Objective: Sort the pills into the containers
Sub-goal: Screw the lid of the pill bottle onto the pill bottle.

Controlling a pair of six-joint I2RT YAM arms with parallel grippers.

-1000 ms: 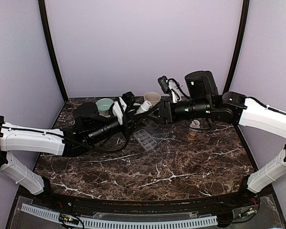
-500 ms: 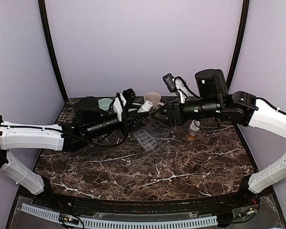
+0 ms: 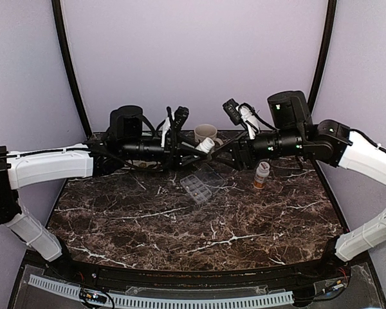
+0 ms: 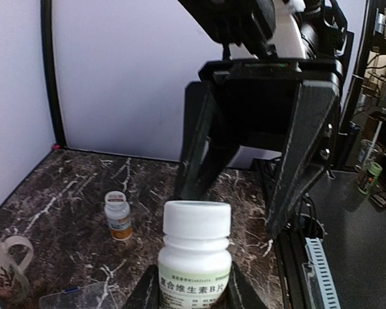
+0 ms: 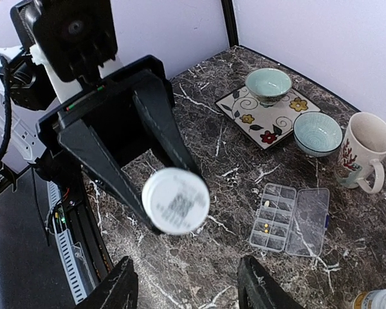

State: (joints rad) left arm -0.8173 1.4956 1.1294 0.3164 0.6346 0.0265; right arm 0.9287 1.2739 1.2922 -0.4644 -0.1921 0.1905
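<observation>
My left gripper [image 3: 196, 147] is shut on a white pill bottle [image 4: 194, 257] with a white cap [image 5: 175, 200], held level above the table. Facing the cap, my right gripper [image 5: 190, 286] stands open, its fingers [image 4: 302, 161] spread to either side and not touching it. Below lies the clear organiser box, the containers [image 5: 273, 215], with its lid [image 5: 312, 222] folded open. A few small pills [image 5: 266, 226] sit in its compartments. The box also shows in the top view [image 3: 196, 187].
An amber pill bottle [image 3: 262, 174] stands right of the box. A mug [image 5: 367, 151] and two pale green bowls [image 5: 268, 84] [image 5: 317, 132], one of them on a flowered plate [image 5: 244, 106], stand at the back.
My left arm has turned, carrying the white bottle a little to the right. My right gripper has drawn back to the right and faces the cap.
</observation>
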